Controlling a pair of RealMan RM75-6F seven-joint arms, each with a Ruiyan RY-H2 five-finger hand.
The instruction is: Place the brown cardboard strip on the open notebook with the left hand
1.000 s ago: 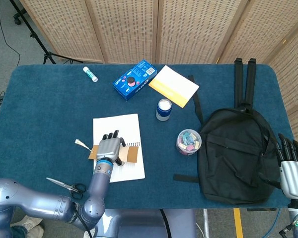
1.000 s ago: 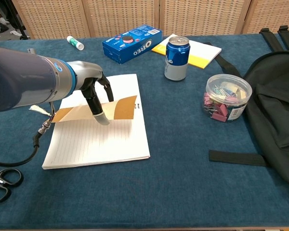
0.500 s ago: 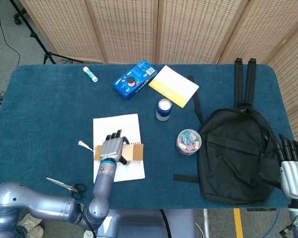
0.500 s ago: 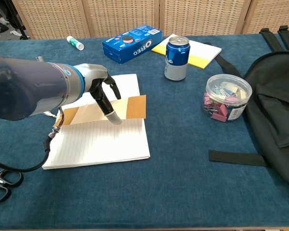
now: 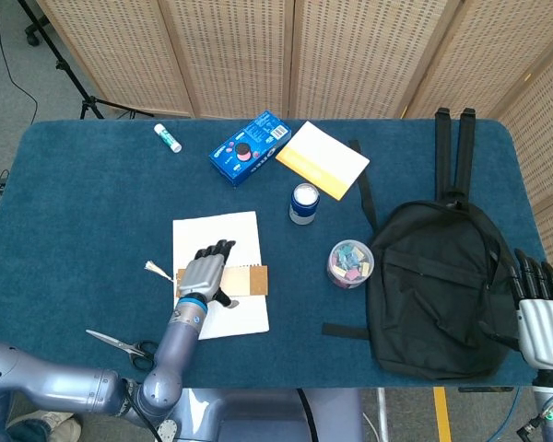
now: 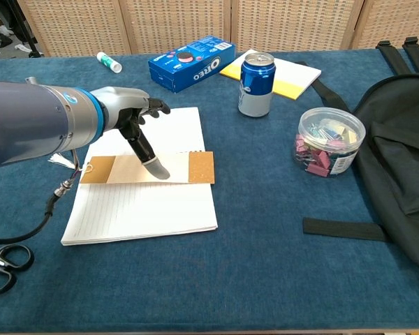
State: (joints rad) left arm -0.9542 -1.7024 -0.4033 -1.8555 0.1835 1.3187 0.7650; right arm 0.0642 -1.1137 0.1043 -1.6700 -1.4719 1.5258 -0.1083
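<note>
The left hand [image 6: 129, 115] reaches in from the left over the open notebook [image 6: 143, 202], palm down, the forearm running low across the tabletop [image 6: 265, 265]. Its fingers are apart: most stretch forward above the upper page, while one long finger [image 6: 148, 155] slants down and its tip meets the brown cardboard strip [image 6: 153, 169]. Nothing is closed around the strip; the hand only touches it from above. In the head view the left hand [image 5: 201, 273] covers much of the left half of the cardboard strip [image 5: 249, 279].

The strip lies flat across the notebook's width, its right end at the notebook's right edge and its left end about level with the left edge, next to a small whitish tassel [image 5: 152, 269] on the blue cloth.

The right hand [image 5: 539, 308] sits at the far right edge of the head view, beyond the black backpack [image 5: 438, 285], fingers straight, spread and holding nothing.

Scissors [image 6: 5, 262] lie near the notebook's lower left corner. Farther back stand a blue soda can [image 6: 255, 84], an Oreo box [image 6: 191, 63], a yellow-and-white pad [image 5: 322, 159] and a glue stick [image 6: 109, 62]; a clear tub of binder clips [image 6: 331, 141] sits beside the backpack.
</note>
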